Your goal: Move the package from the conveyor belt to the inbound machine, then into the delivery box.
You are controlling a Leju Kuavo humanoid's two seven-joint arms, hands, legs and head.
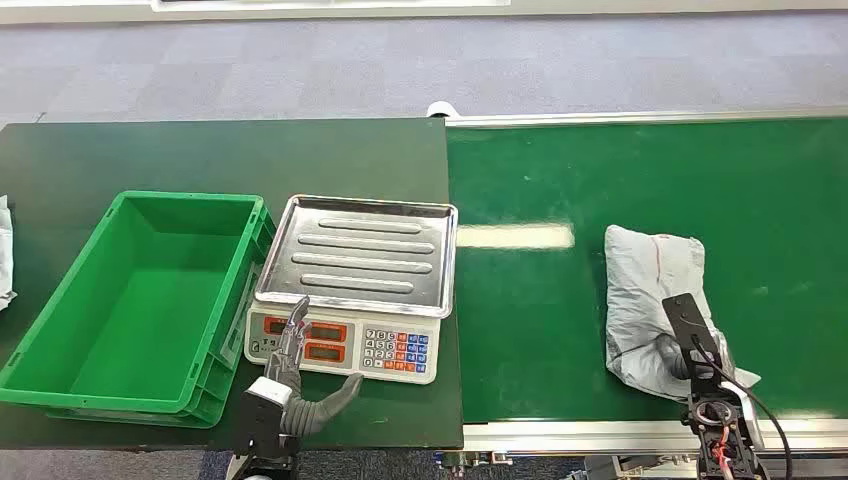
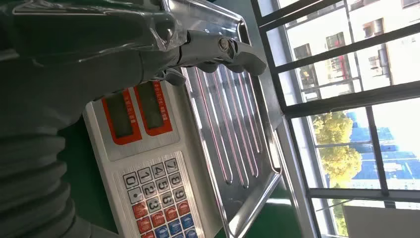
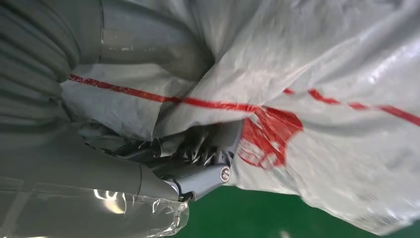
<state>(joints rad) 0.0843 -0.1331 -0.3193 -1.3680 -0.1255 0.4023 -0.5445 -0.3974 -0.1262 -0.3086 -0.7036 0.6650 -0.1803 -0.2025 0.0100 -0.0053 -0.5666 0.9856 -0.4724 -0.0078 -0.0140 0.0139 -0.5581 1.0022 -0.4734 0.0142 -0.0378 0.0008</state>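
A grey plastic package [image 1: 650,275] with red print lies on the green conveyor belt [image 1: 540,330] at the right. My right hand [image 1: 690,345] sits on its near end. Up close, the thumb [image 3: 143,39] presses on top of the package [image 3: 322,74] and the fingers [image 3: 203,173] dig into crumpled film underneath, so the hand [image 3: 148,168] grips it. The inbound machine, a scale with a steel tray [image 1: 360,255], stands in the middle. My left hand [image 1: 295,375] hovers at the scale's front, fingers apart and holding nothing. The green delivery box [image 1: 185,197] is empty at the left.
The scale's keypad [image 2: 158,198] and red displays face me, just beyond my left hand [image 2: 99,64]. A white bag [image 1: 5,250] pokes in at the far left table edge. The belt's metal rail [image 1: 580,432] runs along the near side.
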